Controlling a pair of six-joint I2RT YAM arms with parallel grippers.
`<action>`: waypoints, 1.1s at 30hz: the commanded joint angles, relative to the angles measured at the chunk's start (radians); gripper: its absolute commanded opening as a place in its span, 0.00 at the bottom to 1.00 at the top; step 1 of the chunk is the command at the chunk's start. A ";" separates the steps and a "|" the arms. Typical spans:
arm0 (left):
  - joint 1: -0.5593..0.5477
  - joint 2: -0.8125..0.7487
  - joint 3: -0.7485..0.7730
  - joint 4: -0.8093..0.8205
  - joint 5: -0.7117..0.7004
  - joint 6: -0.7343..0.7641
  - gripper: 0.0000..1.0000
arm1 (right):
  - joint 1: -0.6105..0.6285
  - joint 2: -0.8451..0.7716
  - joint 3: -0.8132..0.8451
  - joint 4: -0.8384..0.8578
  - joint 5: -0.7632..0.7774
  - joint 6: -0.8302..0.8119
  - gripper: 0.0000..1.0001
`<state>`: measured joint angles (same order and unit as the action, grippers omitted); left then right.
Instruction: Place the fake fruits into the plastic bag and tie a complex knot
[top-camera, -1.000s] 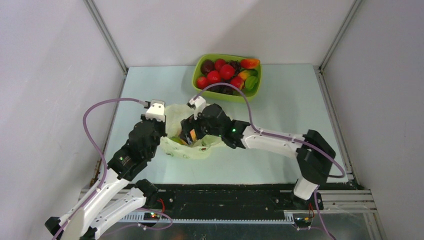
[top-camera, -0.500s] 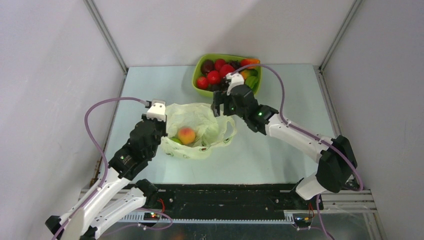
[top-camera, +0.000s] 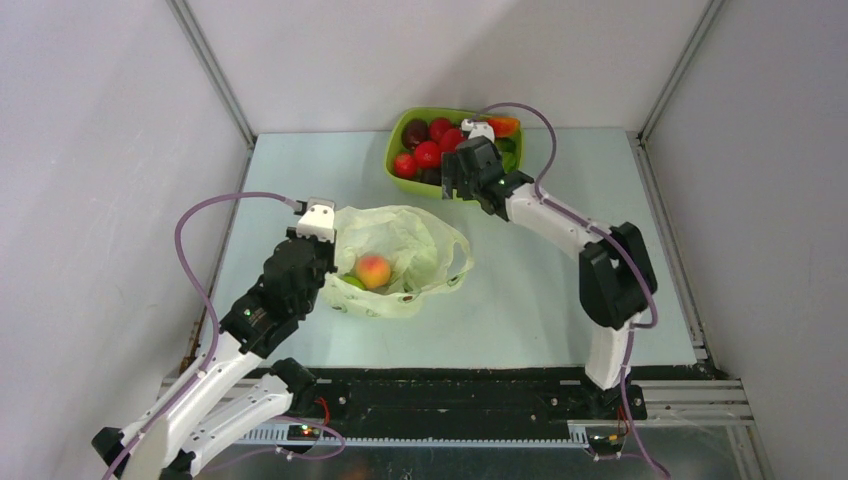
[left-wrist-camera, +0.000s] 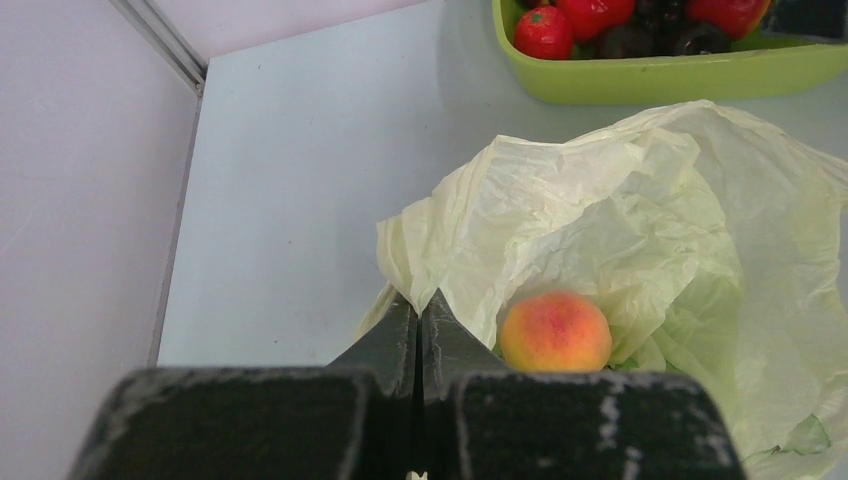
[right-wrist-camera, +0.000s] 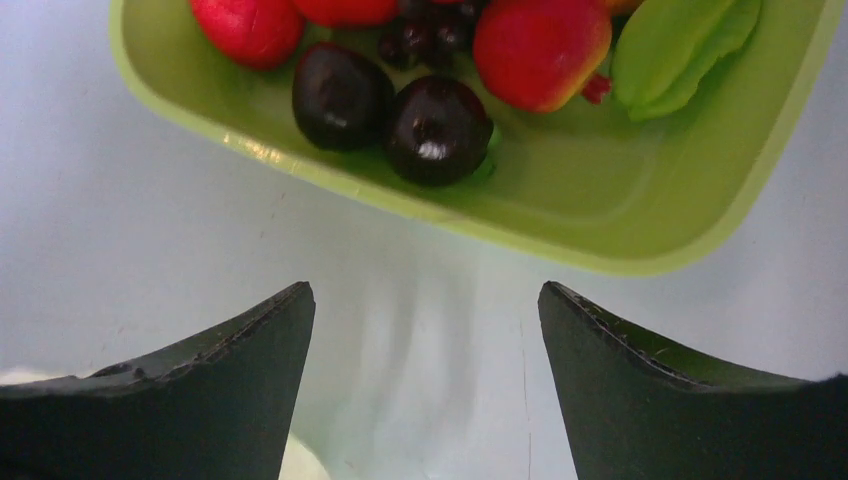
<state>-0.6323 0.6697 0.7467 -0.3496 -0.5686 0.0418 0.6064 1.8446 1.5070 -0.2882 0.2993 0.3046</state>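
We are mid-loading. Our left gripper (left-wrist-camera: 418, 310) is clamped on the rim of the plastic bag (left-wrist-camera: 620, 220), with a peach (left-wrist-camera: 556, 332) inside. Our right gripper (right-wrist-camera: 425, 295) hangs wide and empty at the green tray (right-wrist-camera: 640, 240) — next, we judge, it must reach over the wall and close on a dark plum (right-wrist-camera: 438, 128).

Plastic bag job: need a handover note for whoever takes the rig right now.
Left end effector: shut on the plastic bag rim, holding the mouth open.
Right end effector: open, empty, over the table just short of the tray.
Done: peach in the bag; something green shows beside it.
Left: the other fruits, red apples and dark plums among them, lie in the tray; handles untied, no knot.
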 joint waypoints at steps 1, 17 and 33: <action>0.005 0.000 0.048 0.024 0.009 -0.014 0.00 | -0.018 0.114 0.185 -0.047 0.034 -0.020 0.87; 0.005 -0.023 0.048 0.023 0.019 -0.017 0.00 | -0.065 0.483 0.628 -0.220 0.042 -0.009 0.92; 0.004 -0.053 0.046 0.023 0.018 -0.018 0.00 | -0.107 0.685 0.879 -0.388 -0.049 -0.039 0.90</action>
<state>-0.6323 0.6270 0.7467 -0.3500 -0.5610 0.0418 0.5045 2.5126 2.3474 -0.6262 0.2897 0.2764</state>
